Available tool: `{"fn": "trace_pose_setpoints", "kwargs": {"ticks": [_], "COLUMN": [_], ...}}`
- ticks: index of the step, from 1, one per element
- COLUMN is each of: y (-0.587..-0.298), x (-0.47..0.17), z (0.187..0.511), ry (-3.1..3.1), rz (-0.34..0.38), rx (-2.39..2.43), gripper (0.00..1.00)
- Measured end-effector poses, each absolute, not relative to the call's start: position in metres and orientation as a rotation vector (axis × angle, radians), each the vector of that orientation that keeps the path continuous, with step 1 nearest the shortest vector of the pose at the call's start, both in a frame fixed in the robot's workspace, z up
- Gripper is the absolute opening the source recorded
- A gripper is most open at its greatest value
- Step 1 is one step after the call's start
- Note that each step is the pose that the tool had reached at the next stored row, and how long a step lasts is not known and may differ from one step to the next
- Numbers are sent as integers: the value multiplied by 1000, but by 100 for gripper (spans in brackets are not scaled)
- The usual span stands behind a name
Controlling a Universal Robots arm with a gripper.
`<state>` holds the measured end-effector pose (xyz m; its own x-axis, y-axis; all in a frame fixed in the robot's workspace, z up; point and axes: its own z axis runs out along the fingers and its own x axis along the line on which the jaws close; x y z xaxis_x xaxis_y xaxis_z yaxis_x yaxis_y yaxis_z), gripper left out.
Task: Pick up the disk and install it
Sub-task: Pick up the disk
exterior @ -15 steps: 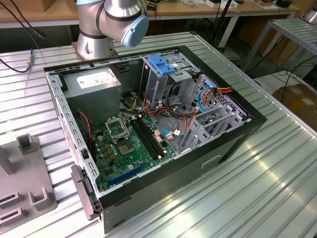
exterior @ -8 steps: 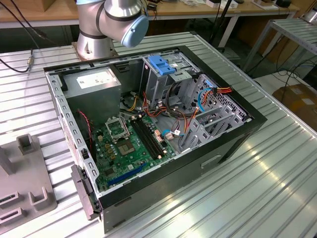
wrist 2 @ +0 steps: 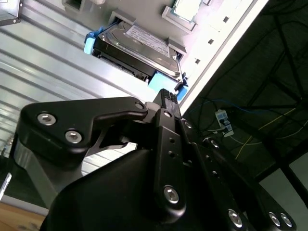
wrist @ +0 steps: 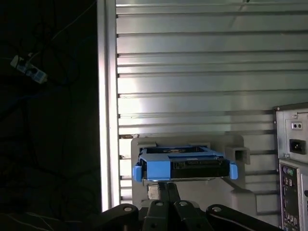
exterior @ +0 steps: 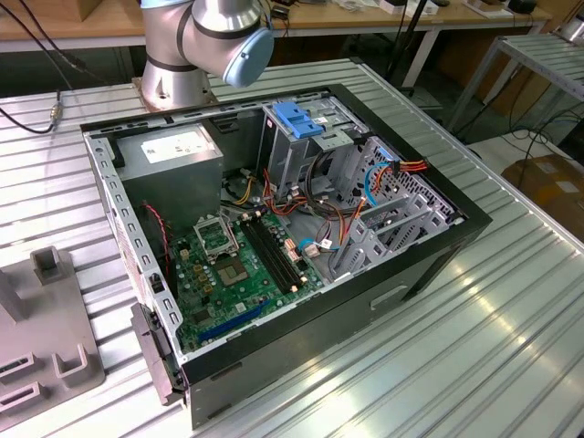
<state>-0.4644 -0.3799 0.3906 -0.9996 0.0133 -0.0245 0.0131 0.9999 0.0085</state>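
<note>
The disk (wrist: 185, 166) is a dark metal drive with a white label and bright blue side rails. It rests in a pale grey holder (wrist: 236, 144) on the ribbed metal table, and in the second wrist view the disk (wrist 2: 139, 48) stands on its edge with its label facing sideways. My gripper (wrist: 167, 190) hangs just short of the disk's near blue end, its black fingers pressed together with nothing between them. In the second wrist view the gripper (wrist 2: 166, 96) points at the blue rail corner without touching it.
The open computer case (exterior: 429, 265) lies on the table with its motherboard (exterior: 237, 265), a grey power-supply box (exterior: 173, 151) and a metal drive cage topped by a blue latch (exterior: 301, 119). The arm's base (exterior: 201, 46) stands behind it. The table edge (wrist: 108, 96) runs close beside the holder.
</note>
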Motion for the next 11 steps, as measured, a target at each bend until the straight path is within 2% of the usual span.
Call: {"fn": "trace_pose_setpoints", "kwargs": {"ticks": [11], "y": [-380], "x": [-464], "z": [391], "ry": [3081], "rz": [19], "rx": [-483], "gripper": [10]}}
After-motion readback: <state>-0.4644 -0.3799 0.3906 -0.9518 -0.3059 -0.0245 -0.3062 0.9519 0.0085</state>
